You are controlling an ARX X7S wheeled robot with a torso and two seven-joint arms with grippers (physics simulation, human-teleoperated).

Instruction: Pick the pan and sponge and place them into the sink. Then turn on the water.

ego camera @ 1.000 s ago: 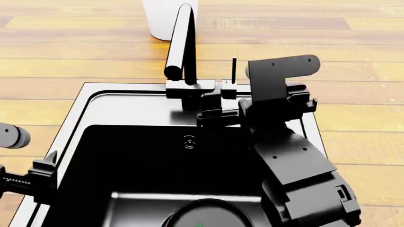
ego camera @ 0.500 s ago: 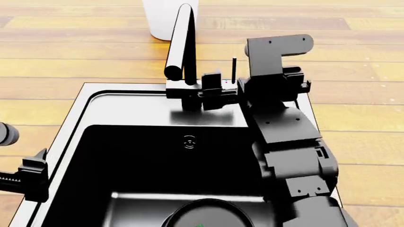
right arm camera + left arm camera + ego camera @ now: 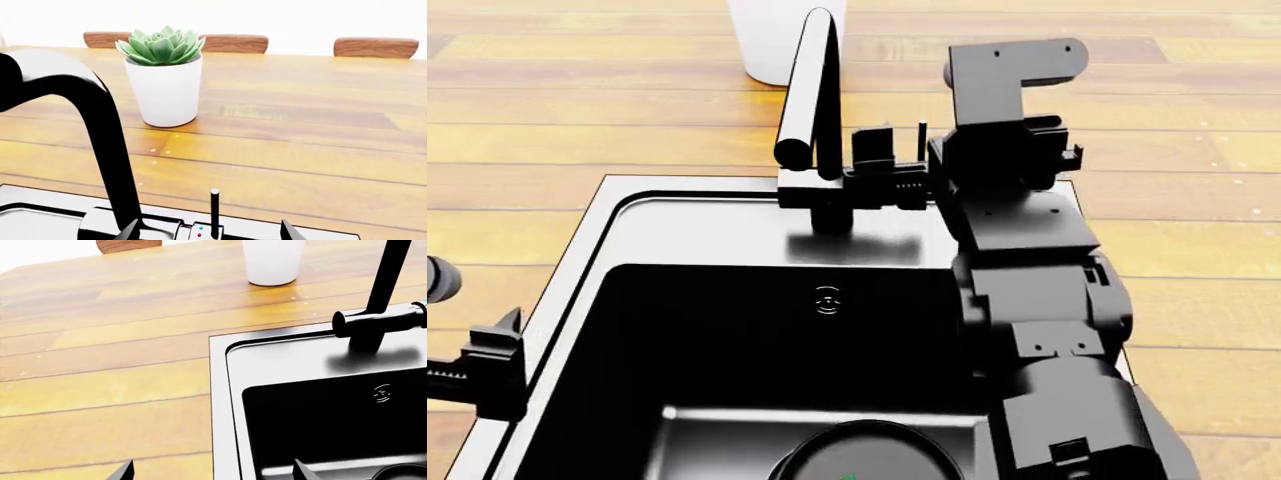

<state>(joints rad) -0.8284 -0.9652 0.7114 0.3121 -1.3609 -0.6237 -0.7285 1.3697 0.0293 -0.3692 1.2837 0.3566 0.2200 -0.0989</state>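
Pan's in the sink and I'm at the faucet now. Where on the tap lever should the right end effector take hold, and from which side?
Grip the thin upright lever near its free top, one finger on each side. It rises from the faucet base beside the spout, so stay on the side away from the spout. The right end effector is open but not yet around it.

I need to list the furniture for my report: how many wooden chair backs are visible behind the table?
4: in the right wrist view, three brown wooden chair backs line the far table edge, the left two beside the plant; a sliver of a fourth shows at the frame edge. More may be hidden.
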